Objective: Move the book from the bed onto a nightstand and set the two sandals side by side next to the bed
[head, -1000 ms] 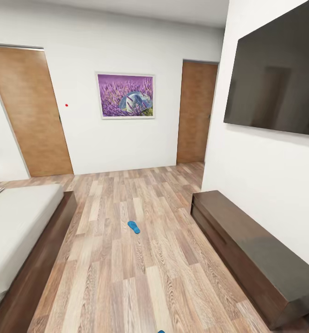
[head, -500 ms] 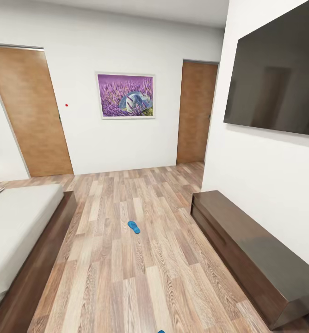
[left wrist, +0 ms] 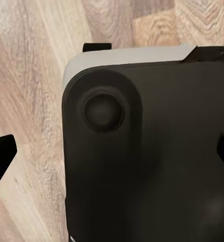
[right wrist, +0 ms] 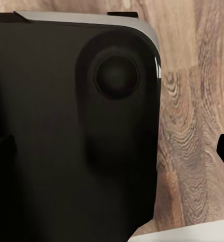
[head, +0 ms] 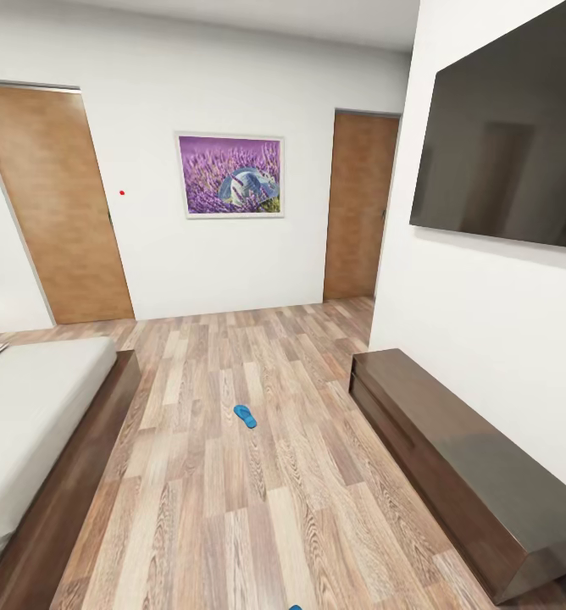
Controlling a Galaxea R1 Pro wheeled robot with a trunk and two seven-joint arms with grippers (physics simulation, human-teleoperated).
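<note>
Flat bright blue sandal [head: 245,416] lies on grainy wood-plank floor [head: 232,508] between pale smooth-mattressed bed [head: 29,424] and long glossy dark cabinet [head: 469,474]. Claw state cannot be told.

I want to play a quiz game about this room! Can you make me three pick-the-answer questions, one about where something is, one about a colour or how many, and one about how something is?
1. Where is the whole blue sandal?
A. On the bed
B. On the wood floor between the bed and the long cabinet
C. On the long cabinet

2. How many brown doors are on the far wall?
A. One
B. Two
C. Four

3. How are the doors?
A. Shut
B. Wide open
C. Lying on the floor

Answers:
1. B: the sandal lies flat on the floor, apart from the bed and the long cabinet.
2. B: one door stands left of the purple picture, another door right of it.
3. A: both doors fill their frames, with no gap showing.
</note>
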